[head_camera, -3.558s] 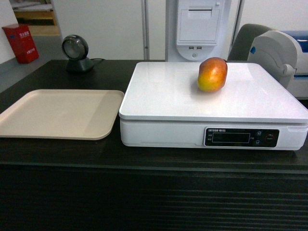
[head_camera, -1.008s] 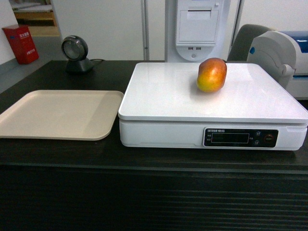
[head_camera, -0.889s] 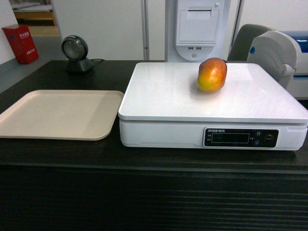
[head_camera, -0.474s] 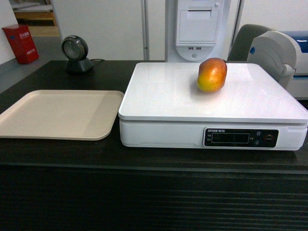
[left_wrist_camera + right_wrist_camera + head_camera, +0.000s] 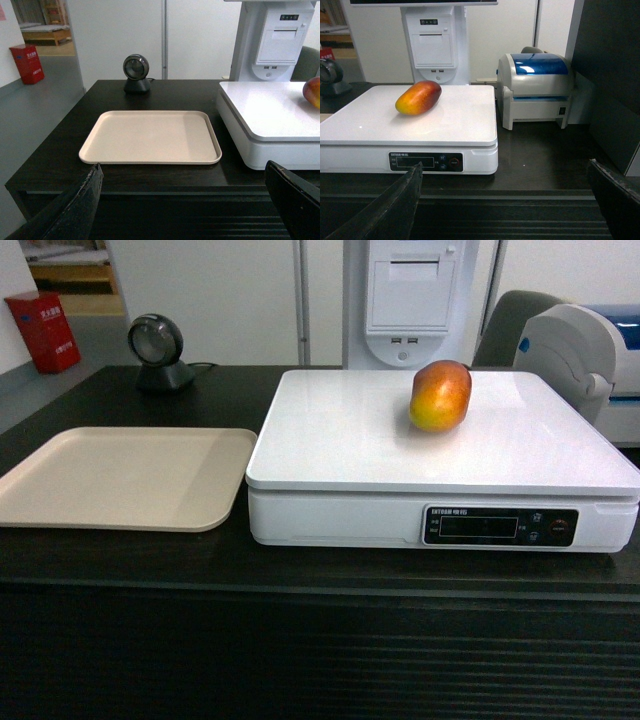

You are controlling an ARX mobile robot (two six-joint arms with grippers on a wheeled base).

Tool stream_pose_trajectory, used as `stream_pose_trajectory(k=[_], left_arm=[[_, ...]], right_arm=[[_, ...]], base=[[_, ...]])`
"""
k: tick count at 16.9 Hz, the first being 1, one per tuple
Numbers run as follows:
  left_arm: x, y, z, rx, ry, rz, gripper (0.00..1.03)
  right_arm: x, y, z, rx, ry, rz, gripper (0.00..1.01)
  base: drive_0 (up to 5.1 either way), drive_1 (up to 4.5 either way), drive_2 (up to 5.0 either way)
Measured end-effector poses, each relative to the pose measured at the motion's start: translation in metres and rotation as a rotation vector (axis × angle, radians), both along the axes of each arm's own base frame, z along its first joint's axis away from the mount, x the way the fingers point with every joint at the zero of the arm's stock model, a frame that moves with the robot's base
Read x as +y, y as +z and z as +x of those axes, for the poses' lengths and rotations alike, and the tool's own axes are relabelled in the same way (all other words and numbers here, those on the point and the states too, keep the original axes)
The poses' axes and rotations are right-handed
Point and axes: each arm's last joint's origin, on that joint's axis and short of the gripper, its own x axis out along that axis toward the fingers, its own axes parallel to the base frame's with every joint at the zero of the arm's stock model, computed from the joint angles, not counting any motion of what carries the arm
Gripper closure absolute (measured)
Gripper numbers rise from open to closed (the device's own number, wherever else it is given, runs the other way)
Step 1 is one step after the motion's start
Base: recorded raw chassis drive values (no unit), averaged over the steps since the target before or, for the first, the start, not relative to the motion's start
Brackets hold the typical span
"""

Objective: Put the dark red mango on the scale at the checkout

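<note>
Both grippers' jaws spread wide, off the checkout (image 5: 120,570); dark red mango (image 5: 440,395) rests near scale's (image 5: 400,440) rear edge.

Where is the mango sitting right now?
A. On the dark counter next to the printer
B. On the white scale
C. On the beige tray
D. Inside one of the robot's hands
B. The mango lies on the glossy white top of the scale, toward its back, while the beige tray beside it holds nothing and no hand touches the fruit.
</note>
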Motion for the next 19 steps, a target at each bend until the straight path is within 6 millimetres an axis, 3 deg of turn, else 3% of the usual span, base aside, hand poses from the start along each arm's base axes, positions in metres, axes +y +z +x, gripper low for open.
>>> stream_pose_trajectory(k=[19], left_arm=[[0.0000, 0.0000, 0.0000, 0.000, 0.000, 0.000, 0.05]], right_arm=[[0.0000, 0.0000, 0.0000, 0.000, 0.000, -0.001, 0.03]], base=[[0.0, 0.00, 0.0]])
